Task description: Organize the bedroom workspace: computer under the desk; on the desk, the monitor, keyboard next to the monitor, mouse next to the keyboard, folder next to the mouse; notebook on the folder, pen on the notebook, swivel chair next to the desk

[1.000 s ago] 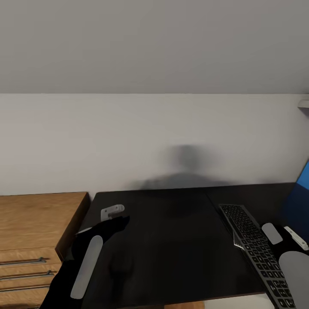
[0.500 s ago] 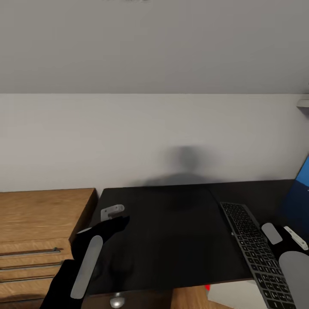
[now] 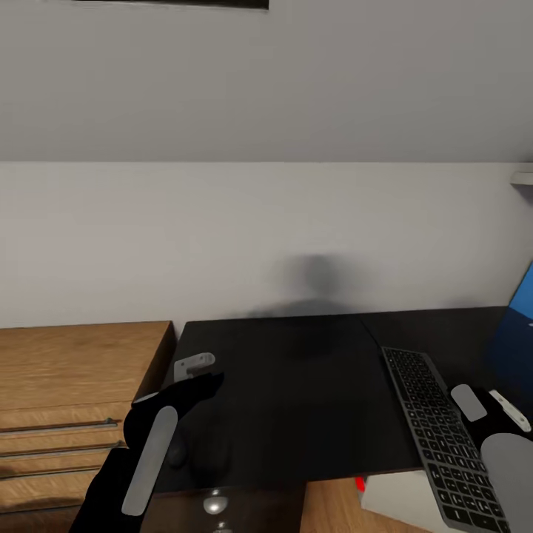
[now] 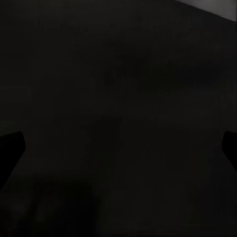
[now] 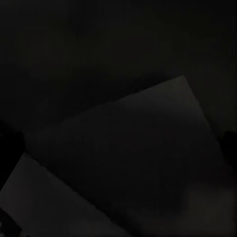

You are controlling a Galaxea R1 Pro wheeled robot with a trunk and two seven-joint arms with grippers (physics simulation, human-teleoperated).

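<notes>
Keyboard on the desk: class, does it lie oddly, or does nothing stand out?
The keyboard lies askew on the black desk, slanting toward the desk's front edge, and its near end sticks out past that edge, above the white computer below. Otherwise nothing stands out.

Bedroom workspace, black desk (image 3: 296, 392), keyboard (image 3: 437, 437), wooden drawers (image 3: 66, 400)

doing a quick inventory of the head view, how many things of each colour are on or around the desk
Black: 2 – desk, keyboard
Wood brown: 1 – chest of drawers
Blue: 1 – monitor, cut off at the right edge
Grey-white: 1 – computer below the desk's front edge
Total: 5
</notes>
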